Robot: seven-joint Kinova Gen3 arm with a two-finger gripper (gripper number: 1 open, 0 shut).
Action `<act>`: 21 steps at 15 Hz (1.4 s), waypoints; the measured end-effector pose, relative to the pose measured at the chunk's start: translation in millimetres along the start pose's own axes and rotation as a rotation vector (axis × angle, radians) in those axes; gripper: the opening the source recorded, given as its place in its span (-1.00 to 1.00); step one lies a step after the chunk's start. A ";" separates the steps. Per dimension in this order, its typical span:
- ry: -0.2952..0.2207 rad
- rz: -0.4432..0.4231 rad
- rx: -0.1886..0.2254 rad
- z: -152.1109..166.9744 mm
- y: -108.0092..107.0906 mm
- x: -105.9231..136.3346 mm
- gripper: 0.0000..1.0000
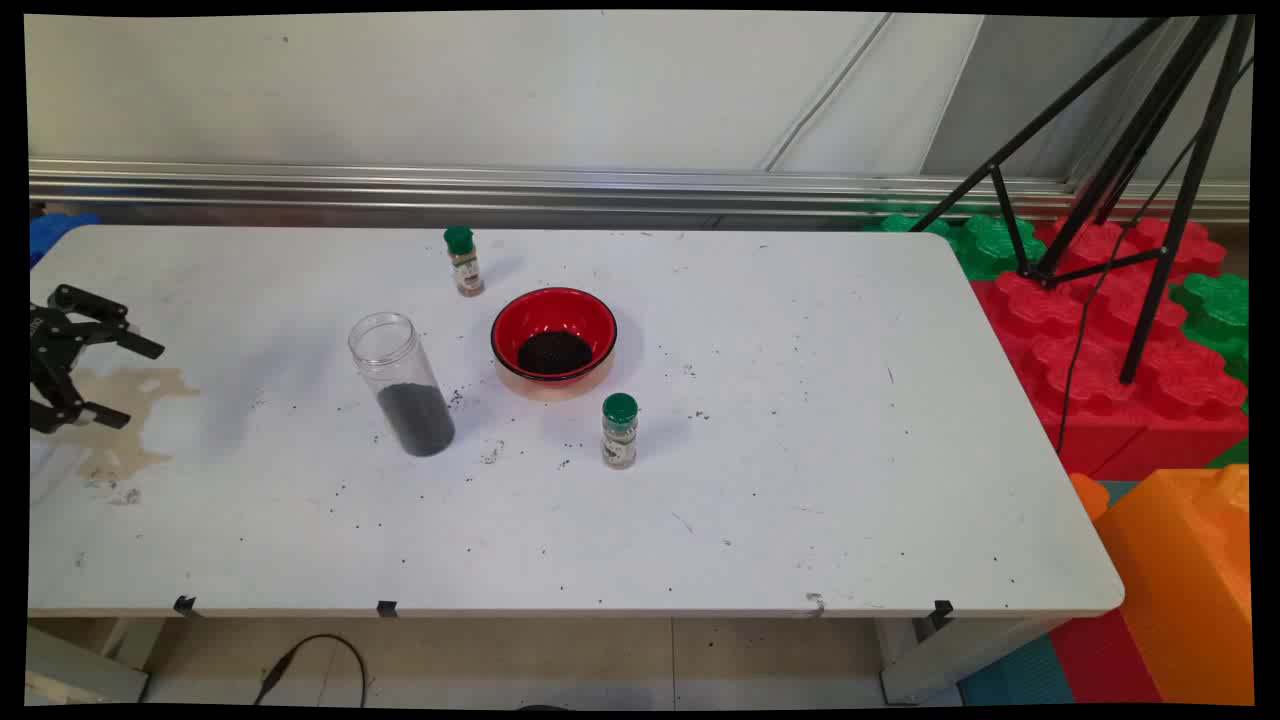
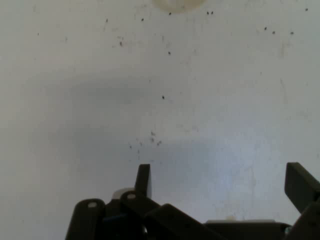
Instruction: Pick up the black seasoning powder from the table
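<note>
My gripper [image 1: 125, 380] is hanging out at the far left of the table [image 1: 800, 500], fingers spread wide apart with nothing between them. Right under and just beside it there's my own brownish shadow on the tabletop. In the hand view I'm only looking at bare white table with a few dark specks, my two fingertips [image 2: 143, 179] well apart.

Off to the right, well apart from me, stands a clear jar [image 1: 400, 385], no lid, upright, with dark grains filling its bottom part. My guess is it's rigid and smooth, probably a bit slippery, and fairly light with so little in it. I'd grab it around the middle of the body, squarely, since it's tall and could tip.

Just right of the jar sits a red bowl [image 1: 553, 340] with a dark heap inside. A green-capped spice bottle [image 1: 463, 261] stands on the far side of it, another spice bottle [image 1: 619, 431] on the near side. Both are small and upright, likely easy to knock over. Black crumbs [image 1: 470, 420] are scattered around all of it.
</note>
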 end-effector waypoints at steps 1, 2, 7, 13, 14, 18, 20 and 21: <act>0.004 -0.004 0.001 2.2 -0.4 4.0 1.00; 0.007 -0.007 0.001 3.8 -0.9 6.7 1.00; 0.035 -0.022 0.002 20.4 -6.6 28.5 1.00; 0.080 -0.038 -0.012 50.4 -13.1 57.4 1.00; 0.086 -0.039 -0.015 55.1 -13.9 61.2 1.00; 0.113 -0.032 -0.030 74.5 -17.1 73.9 1.00; 0.128 -0.024 -0.037 85.2 -18.6 79.5 1.00; 0.136 -0.018 -0.041 91.2 -19.0 82.1 1.00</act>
